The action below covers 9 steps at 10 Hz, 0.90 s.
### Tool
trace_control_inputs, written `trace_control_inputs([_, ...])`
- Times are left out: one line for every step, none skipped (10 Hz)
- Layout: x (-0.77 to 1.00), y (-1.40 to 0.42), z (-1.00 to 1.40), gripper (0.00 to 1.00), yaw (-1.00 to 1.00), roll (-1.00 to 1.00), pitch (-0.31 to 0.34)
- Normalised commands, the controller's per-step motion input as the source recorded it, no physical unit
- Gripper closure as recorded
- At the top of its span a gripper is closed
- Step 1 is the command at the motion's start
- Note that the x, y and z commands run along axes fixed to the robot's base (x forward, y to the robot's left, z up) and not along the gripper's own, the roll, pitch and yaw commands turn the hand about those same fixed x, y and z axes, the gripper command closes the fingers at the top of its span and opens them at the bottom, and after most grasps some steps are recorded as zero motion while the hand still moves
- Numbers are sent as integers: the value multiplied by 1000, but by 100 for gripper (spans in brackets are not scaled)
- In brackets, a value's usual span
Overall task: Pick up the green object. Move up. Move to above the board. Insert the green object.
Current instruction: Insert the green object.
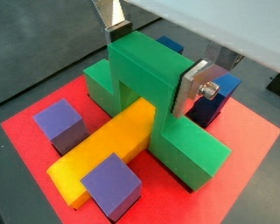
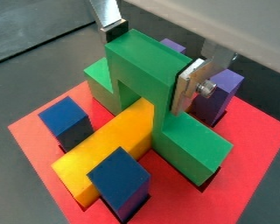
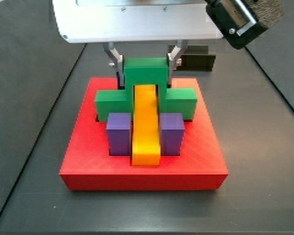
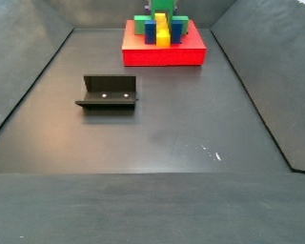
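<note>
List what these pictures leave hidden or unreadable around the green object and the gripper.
- Seating of the green object in the board: its underside is covered by the yellow bar and purple blocks in a side view.
- Gripper: the far finger's tip is hidden behind the green object in both wrist views.
- Far side view: the stack is too small to read; only the fixture is clear.

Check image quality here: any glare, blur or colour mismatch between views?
Both wrist views are sharp; the blocks beside the yellow bar read purple in a wrist view and blue in a wrist view. Side view: the gripper on the green object is crisp. The wider side view shows faint floor glare, the board small.
</note>
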Motion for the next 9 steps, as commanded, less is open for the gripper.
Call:
trace_control_inputs([0, 0, -69, 100, 0, 91, 0])
trace_control_inputs([-29, -43, -71, 100, 0, 76, 0])
trace_control_inputs([-6, -109, -40, 100, 0, 63, 0])
trace_control_inputs([0, -86, -91, 100, 0, 87, 0])
trace_control_inputs([191, 0, -186, 100, 0, 94, 0])
trace_control_inputs([340, 11, -240, 100, 0, 157, 0])
trace_control_inputs([320, 23, -317, 100, -26, 150, -16])
trace_control_inputs([266, 0, -434, 100, -86, 146, -66])
trace_control_inputs([114, 0, -517, 100, -86, 163, -107])
